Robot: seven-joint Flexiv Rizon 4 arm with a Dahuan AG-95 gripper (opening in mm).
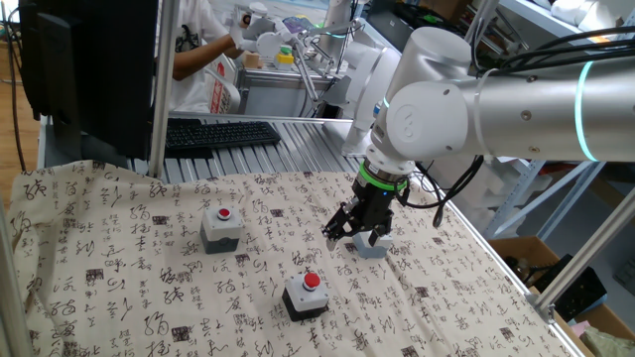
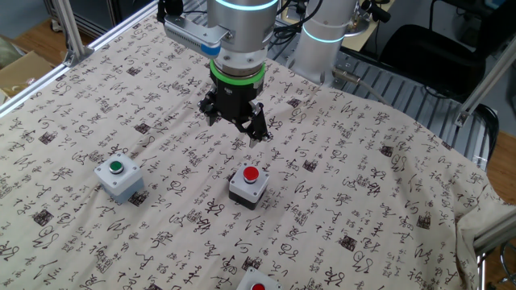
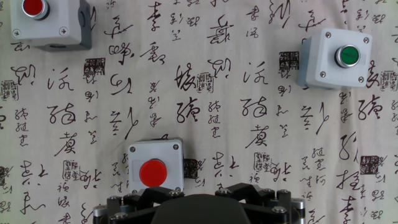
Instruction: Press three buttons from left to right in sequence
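Three button boxes stand on the calligraphy cloth. The grey box with a small red button [image 1: 221, 226] is on the left. It shows at the top left of the hand view [image 3: 46, 25] and is cut off at the bottom edge of the other fixed view [image 2: 258, 283]. The black-and-white box with a red dome [image 1: 307, 295] [image 2: 248, 185] sits just ahead of the gripper body in the hand view [image 3: 155, 168]. The light grey box with a green button [image 2: 118, 177] [image 3: 336, 57] is partly hidden behind my gripper in one fixed view [image 1: 375, 248]. My gripper [image 1: 357, 233] [image 2: 234, 121] hovers above the cloth between the boxes. Its dark body [image 3: 199, 208] and both spread fingers show in the hand view, and the fingertips are not visible.
The cloth [image 1: 119, 258] covers the table and hangs rumpled at its edges. A black keyboard [image 1: 218, 132] lies behind it, and a person [image 1: 198, 50] works at the back. Metal frame posts [image 1: 164, 89] stand at the table's far-left side. A cardboard box [image 2: 20, 68] sits beyond one edge.
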